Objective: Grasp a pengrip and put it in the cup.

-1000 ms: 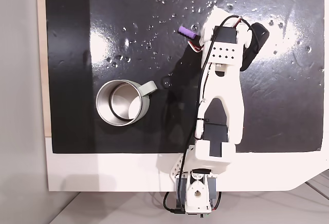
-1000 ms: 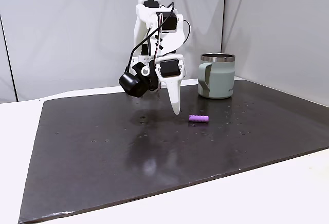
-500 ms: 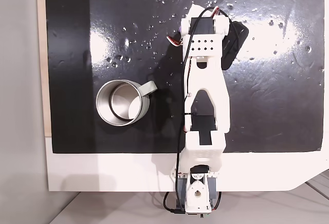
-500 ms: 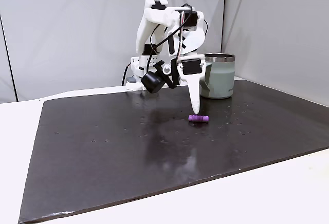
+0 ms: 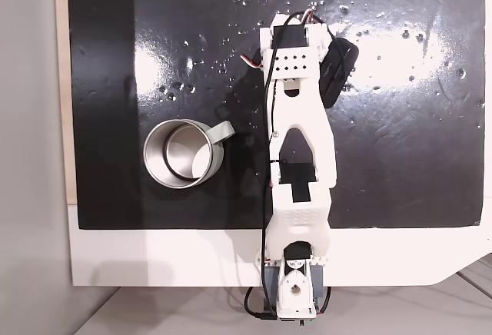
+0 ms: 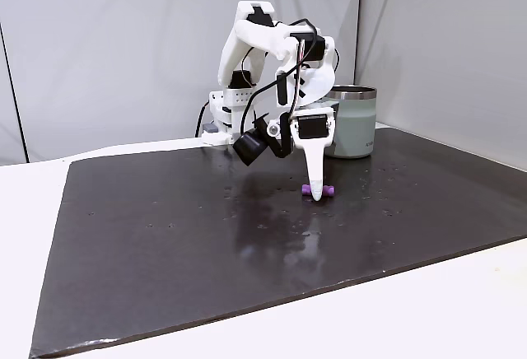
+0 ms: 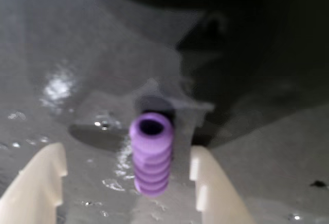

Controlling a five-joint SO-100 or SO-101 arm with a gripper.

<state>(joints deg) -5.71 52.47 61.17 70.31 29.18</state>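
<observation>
Gripper open, its two pale plastic fingers straddling the pengrip, which lies on the glossy black bench mat near its middle, well apart from the cup. The pengrip is a short ribbed purple tube, hollow, probably soft, light and compressible; a squeeze across its mid-length ribs should hold. The cup is shiny metal, handled, rigid, standing toward the mat's left edge in the top-down fixed view.

On my wrist view the pengrip lies on the mat btwn the two fingers, closer to the right one. In a fixed view the cup stands behind the gripper, slightly right.
</observation>
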